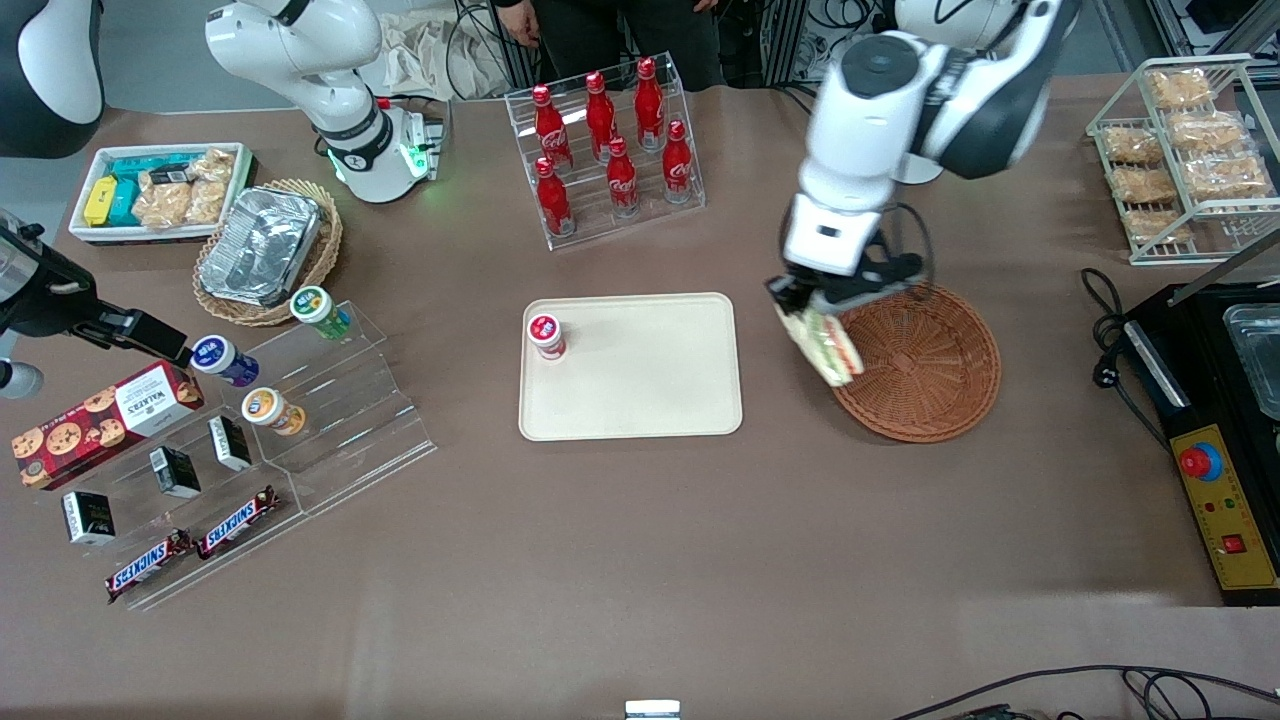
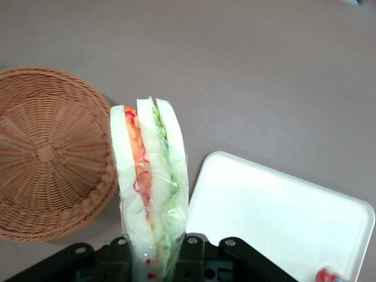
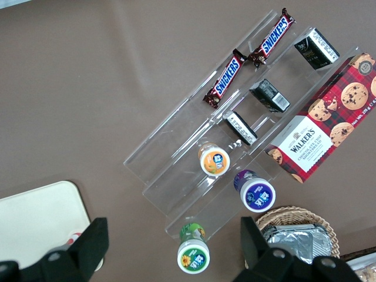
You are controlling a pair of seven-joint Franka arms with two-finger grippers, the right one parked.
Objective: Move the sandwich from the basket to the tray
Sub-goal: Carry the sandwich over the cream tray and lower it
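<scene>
Left arm reaching down, its pincer (image 1: 812, 318) clamped on the sandwich (image 1: 830, 348), raised over the basket (image 1: 925, 365) rim. Tray (image 1: 640, 385) beside it on the worktop (image 1: 640, 540) carries a red-capped jar (image 1: 546, 336).

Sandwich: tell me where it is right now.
The sandwich hangs in the claw, which is shut on it, above the rim of the basket on the edge nearest the tray, not yet over the tray.
</scene>
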